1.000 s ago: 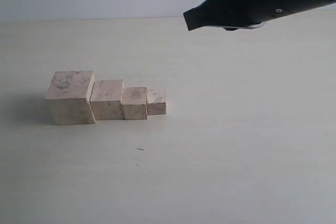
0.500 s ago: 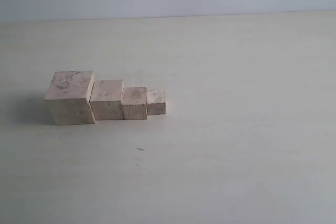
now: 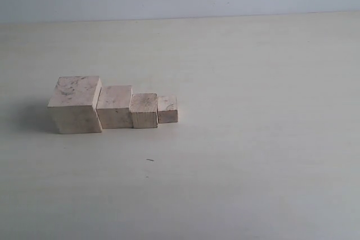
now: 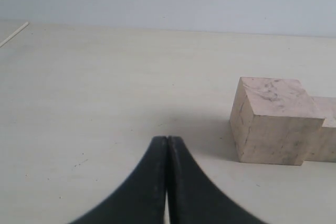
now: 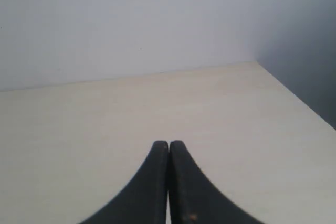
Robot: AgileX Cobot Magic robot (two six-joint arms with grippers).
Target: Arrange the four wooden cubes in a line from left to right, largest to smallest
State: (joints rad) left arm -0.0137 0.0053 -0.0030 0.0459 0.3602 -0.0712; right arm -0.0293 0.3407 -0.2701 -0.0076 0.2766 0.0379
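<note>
Only ext. view: all four cubes (image 3: 115,108)

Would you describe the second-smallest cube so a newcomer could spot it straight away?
On the table, a row of four wooden cubes sits left of centre. The second-smallest cube is second from the row's right end, taller than the end cube and shorter than its left neighbour.

The left claw (image 4: 167,140) is closed. Its two black fingers (image 4: 149,184) press against each other along the whole inner edge, and nothing is held between them. The right claw (image 5: 168,143) looks the same: its fingers (image 5: 186,184) are joined from the tips down and hold nothing. On both claws the fingers curve outward toward the wrist.
</note>
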